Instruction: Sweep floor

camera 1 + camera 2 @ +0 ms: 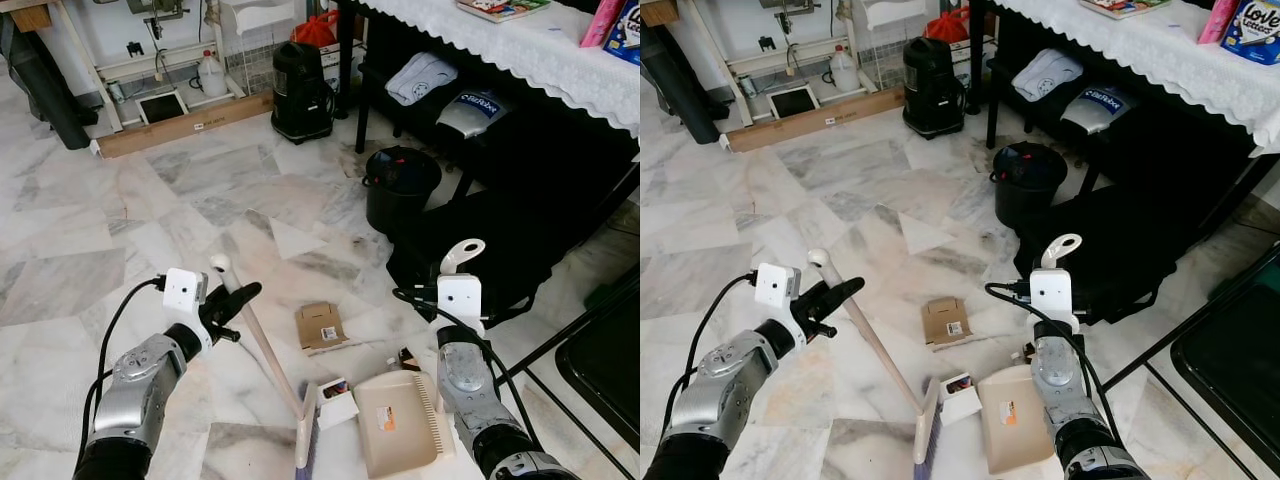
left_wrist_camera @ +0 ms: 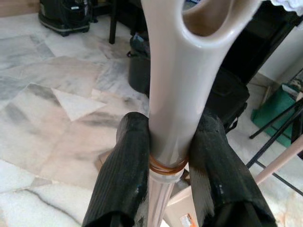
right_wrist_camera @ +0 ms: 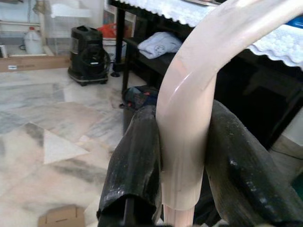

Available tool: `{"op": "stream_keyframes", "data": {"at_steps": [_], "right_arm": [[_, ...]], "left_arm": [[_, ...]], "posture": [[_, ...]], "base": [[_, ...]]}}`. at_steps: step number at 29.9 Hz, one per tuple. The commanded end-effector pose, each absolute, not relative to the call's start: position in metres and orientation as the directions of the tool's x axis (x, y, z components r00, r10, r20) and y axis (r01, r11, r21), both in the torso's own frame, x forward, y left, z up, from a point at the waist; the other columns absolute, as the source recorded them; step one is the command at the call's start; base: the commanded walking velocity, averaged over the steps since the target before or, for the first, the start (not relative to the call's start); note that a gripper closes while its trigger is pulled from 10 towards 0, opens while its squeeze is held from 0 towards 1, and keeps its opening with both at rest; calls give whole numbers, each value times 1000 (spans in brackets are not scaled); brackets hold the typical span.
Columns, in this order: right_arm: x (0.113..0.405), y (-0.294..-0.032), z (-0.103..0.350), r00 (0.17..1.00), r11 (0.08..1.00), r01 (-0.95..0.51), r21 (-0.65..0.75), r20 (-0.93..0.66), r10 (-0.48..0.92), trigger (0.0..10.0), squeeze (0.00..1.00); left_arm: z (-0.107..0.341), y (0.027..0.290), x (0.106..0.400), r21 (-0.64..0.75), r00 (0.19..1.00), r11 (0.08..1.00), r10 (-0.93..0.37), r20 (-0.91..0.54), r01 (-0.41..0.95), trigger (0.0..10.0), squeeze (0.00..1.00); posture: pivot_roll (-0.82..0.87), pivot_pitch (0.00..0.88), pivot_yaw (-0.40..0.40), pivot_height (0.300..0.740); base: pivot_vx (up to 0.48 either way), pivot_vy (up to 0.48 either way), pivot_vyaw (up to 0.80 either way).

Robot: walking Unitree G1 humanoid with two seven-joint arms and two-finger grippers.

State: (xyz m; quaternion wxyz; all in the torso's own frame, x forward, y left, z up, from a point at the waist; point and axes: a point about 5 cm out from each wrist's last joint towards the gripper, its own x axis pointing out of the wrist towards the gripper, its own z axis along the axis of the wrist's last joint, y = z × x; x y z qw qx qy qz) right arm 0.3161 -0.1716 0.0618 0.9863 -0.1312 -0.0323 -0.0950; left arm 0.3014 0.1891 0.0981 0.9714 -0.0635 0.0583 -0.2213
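So the left gripper [image 1: 238, 298] has its two black fingers [image 2: 124, 179] pinched tight on the broom handle [image 1: 258, 340], just below the rounded top end. The handle runs on a slant, top end up near the gripper and leaning toward the robot's left, then going down and to the right to the broom head [image 1: 304, 440], which sits on the marble floor [image 1: 120, 230] low between the two arms. The left arm is bent and reaching forward, forearm angled up toward the middle of the scene.

The right gripper [image 3: 184, 156] is clamped on the dustpan handle [image 1: 460, 256], fingers pressed against both sides of the beige stem. That handle stands pretty much upright, with its looped end at the top. The dustpan [image 1: 395, 420] tray lies flat on the floor just left of the right forearm, right beside the broom head. The right arm points up and forward.

A small white box [image 1: 336, 402] sits between the broom head and the dustpan, touching or nearly touching both. A flattened cardboard piece [image 1: 320, 326] lies a bit further out on the floor. A black bucket [image 1: 400, 185] stands beyond, by the table with the white lace cloth [image 1: 540, 50].
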Motion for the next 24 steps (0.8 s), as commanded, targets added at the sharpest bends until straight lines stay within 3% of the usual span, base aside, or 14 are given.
{"op": "stream_keyframes", "data": {"at_steps": [1, 13, 24], "right_arm": [[318, -172, 64, 977, 940, 207, -270, 100, -187, 10000, 0], [321, -178, 71, 968, 932, 239, -273, 138, -207, 10000, 0], [322, -164, 67, 980, 937, 192, -291, 115, -165, 10000, 0]], "left_arm": [[106, 194, 303, -135, 908, 903, -417, -50, 407, 10000, 0], [113, 197, 307, -107, 947, 941, -321, 10, 320, 10000, 0], [116, 205, 312, -76, 978, 975, -206, 37, 208, 10000, 0]], "posture": [[46, 107, 18, 740], [42, 107, 15, 740], [46, 121, 14, 740]], "base": [[0, 0, 0], [0, 0, 0], [0, 0, 0]]}}
